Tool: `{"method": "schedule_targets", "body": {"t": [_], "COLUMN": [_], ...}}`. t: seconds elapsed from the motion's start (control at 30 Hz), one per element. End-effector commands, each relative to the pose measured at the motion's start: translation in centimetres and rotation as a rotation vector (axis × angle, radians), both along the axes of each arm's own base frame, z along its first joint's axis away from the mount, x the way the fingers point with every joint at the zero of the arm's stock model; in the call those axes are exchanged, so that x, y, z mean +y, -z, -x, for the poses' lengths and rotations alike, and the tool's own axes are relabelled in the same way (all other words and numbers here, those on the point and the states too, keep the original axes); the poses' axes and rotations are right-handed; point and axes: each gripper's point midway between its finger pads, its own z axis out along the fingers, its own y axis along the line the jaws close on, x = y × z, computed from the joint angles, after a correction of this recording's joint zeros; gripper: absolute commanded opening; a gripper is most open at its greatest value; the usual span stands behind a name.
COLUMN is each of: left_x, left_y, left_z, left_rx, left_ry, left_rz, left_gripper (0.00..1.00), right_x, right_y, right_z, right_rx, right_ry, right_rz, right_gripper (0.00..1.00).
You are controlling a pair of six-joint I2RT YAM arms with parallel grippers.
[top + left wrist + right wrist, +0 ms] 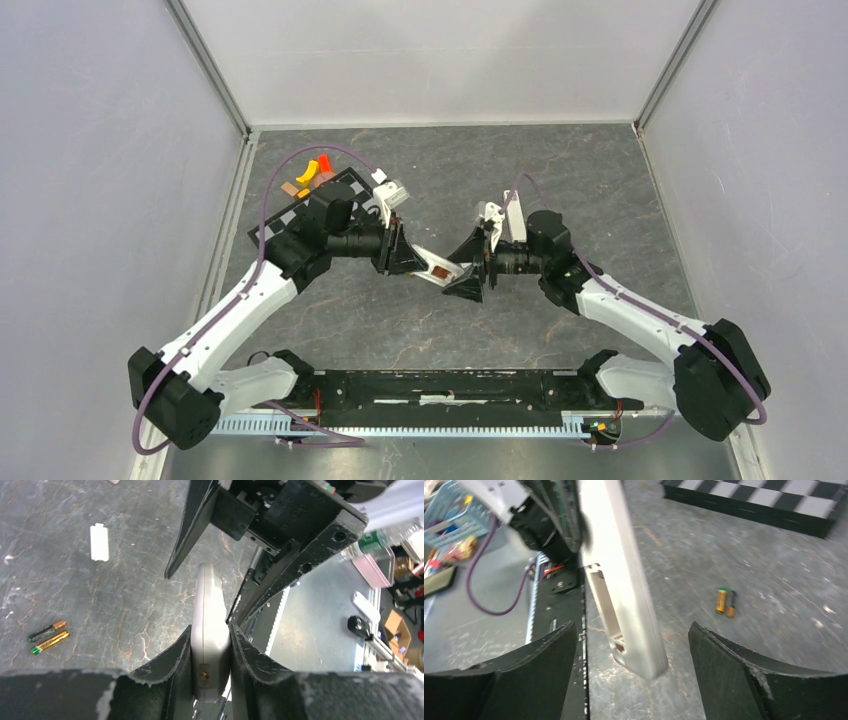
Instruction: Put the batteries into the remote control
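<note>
Remote control [624,580], its battery bay [604,605] uncovered, is clamped edge-on between the left fingers [170,665]. The right fingers [724,660] are spread wide to either side of its free end, apart from it. Both batteries [48,636] are laid side by side on the surface [125,580].

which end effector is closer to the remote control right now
Left: the left end effector clamps the remote control. The right end effector stands open around its free end, not touching.

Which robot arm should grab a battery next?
Probably the right arm: the right gripper is open and empty, while the left gripper clamps the remote control. The batteries lie on the table.
</note>
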Motion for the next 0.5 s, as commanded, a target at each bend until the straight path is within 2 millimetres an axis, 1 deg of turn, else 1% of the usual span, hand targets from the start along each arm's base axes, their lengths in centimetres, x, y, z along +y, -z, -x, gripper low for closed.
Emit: {"method": "schedule_targets", "body": {"t": [0.0,0.03,0.07,0.13,0.17,0.27,0.3,0.33,0.4,0.43,0.47], "left_x": [0.0,0.0,0.0,0.1,0.2,0.4,0.4,0.2,-0.3,-0.6,-0.9], "left_y": [-2.0,-2.2,-2.4,-2.6,-2.8,-3.4,-3.5,-3.9,-4.9,-5.7,-6.3], "left_z": [2.6,2.8,3.1,3.6,3.9,4.3,4.4,4.3,4.2,3.8,3.3], "left_rx": [-0.119,-0.127,-0.135,-0.144,-0.152,-0.173,-0.167,-0.159,-0.138,-0.139,-0.108], "left_ry": [0.161,0.172,0.181,0.205,0.22,0.228,0.228,0.218,0.202,0.179,0.127], "left_rz": [0.062,0.069,0.075,0.084,0.083,0.091,0.1,0.116,0.161,0.195,0.233], "left_gripper": [0.02,0.02,0.02,0.02,0.03,0.12,0.2,0.33,0.51,0.61,0.66], "right_x": [1.3,1.5,1.8,2.1,2.2,2.5,2.7,2.7,3.0,3.1,3.3], "right_y": [-1.1,-1.1,-1.1,-1.2,-1.3,-2.3,-2.9,-3.4,-4.5,-5.2,-5.9], "right_z": [3.0,3.4,3.6,3.9,4.0,4.4,4.4,4.5,4.4,4.1,3.7], "right_rx": [-0.072,-0.072,-0.068,-0.069,-0.068,-0.071,-0.082,-0.065,-0.055,-0.047,-0.03], "right_ry": [-0.211,-0.232,-0.245,-0.263,-0.273,-0.293,-0.293,-0.29,-0.265,-0.239,-0.201], "right_rz": [0.022,0.034,0.046,0.067,0.069,0.052,0.037,0.022,-0.022,-0.05,-0.079], "right_gripper": [0.81,0.77,0.7,0.6,0.53,0.33,0.28,0.25,0.22,0.22,0.22]}}
